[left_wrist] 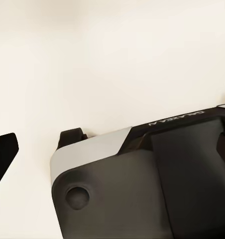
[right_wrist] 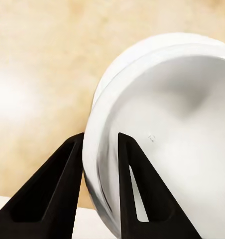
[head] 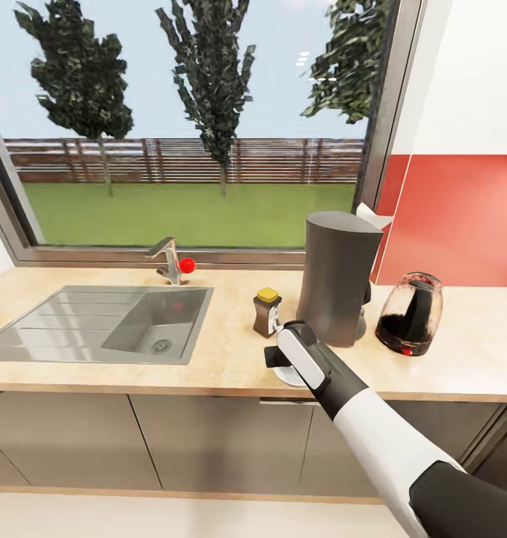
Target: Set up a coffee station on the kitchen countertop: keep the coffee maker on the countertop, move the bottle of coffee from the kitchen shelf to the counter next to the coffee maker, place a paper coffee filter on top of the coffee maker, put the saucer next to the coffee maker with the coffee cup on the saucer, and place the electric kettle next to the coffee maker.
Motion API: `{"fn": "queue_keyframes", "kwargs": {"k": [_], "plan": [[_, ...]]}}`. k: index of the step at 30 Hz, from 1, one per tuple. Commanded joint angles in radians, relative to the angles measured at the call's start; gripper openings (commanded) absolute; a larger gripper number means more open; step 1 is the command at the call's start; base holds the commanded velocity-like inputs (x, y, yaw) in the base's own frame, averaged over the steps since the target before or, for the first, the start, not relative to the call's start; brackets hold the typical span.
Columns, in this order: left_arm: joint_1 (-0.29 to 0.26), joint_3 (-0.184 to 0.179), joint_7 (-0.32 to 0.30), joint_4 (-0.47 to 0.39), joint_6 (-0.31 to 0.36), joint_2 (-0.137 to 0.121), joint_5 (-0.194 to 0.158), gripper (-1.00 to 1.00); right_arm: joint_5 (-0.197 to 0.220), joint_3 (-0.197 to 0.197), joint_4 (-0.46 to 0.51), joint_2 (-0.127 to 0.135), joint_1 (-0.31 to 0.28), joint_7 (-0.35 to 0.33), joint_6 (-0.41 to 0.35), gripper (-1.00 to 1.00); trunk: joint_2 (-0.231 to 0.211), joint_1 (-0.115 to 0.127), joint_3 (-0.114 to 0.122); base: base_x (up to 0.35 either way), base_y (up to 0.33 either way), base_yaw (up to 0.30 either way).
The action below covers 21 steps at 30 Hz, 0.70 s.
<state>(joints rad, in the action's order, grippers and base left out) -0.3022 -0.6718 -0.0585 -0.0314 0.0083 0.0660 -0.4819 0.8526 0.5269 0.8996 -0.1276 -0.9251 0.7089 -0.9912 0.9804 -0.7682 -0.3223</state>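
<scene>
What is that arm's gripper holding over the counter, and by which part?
The right gripper pinches the small white coffee cup by its rim wall, one finger inside, one outside, above the flat white saucer.

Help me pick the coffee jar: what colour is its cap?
Yellow; the bottle of coffee shows best in the head view.

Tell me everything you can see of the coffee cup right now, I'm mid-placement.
The coffee cup is plain glossy white, seen from above in the right wrist view with its round mouth open and empty. The right gripper straddles its rim, one black finger inside and the other outside. A second white edge behind the rim looks like the saucer beneath it, over the beige kitchen countertop. The handle can't be made out. In the head view it is mostly hidden under the gripper, in front of the coffee maker.
</scene>
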Motion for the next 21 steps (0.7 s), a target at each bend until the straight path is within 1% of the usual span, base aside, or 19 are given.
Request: {"fn": "queue_keyframes", "kwargs": {"k": [1,4,11,21], "plan": [[-0.001,-0.007,-0.002,0.001,0.001,0.0,-0.01,1.0,0.009,0.002,0.0,0.0,-0.001,0.009,-0.001,-1.0,0.001,0.0,-0.001,0.0,0.0,0.0],[-0.001,-0.007,-0.002,0.001,0.001,0.0,-0.011,1.0,0.008,0.001,0.0,0.0,-0.001,0.01,-0.001,-1.0,0.001,0.0,-0.001,0.0,0.0,-0.058],[-0.001,-0.007,-0.002,0.001,0.001,0.0,-0.011,1.0,0.009,0.002,0.001,0.0,-0.001,0.012,-0.001,-1.0,0.001,0.0,-0.001,0.0,0.0,-0.156],[-0.001,-0.006,-0.003,0.001,0.001,0.0,-0.011,1.0,0.011,0.002,0.0,0.0,-0.001,0.01,-0.001,-1.0,0.001,0.0,-0.001,0.0,0.0,-0.024]]}}
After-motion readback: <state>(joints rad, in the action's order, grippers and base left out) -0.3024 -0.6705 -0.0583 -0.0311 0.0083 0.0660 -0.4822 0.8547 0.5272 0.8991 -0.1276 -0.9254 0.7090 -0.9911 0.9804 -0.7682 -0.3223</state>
